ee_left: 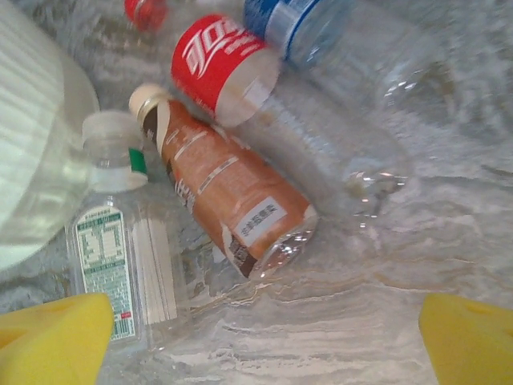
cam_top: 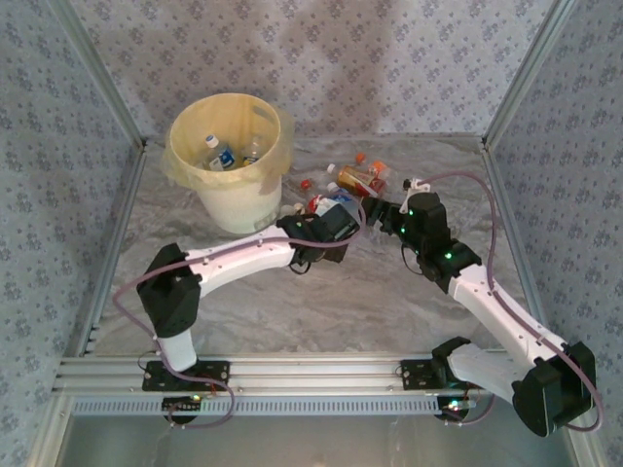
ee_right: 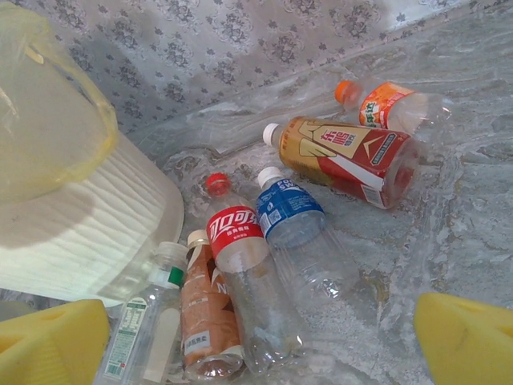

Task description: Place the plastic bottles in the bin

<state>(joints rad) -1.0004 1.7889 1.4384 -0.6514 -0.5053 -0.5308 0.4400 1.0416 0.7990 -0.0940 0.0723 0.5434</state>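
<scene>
The bin (cam_top: 238,206) stands at the back left with two bottles (cam_top: 220,154) inside. Several plastic bottles (cam_top: 343,183) lie on the table to its right. My left gripper (cam_top: 333,209) hovers open over them. Between and beyond its yellow fingers (ee_left: 52,341) lie an orange-brown bottle (ee_left: 228,192), a white-and-green bottle (ee_left: 120,257), a red-labelled bottle (ee_left: 228,68) and a blue-labelled one (ee_left: 292,22). My right gripper (cam_top: 378,210) is open too, just right of the pile. It faces the red-labelled bottle (ee_right: 236,241), the blue one (ee_right: 288,212) and a red-gold bottle (ee_right: 353,156).
The bin's white ribbed wall (ee_left: 32,144) sits close to the left of the pile and touches the white-and-green bottle. An orange-labelled bottle (ee_right: 386,104) lies furthest back. Patterned walls and metal rails enclose the crinkled plastic-covered table (cam_top: 321,302).
</scene>
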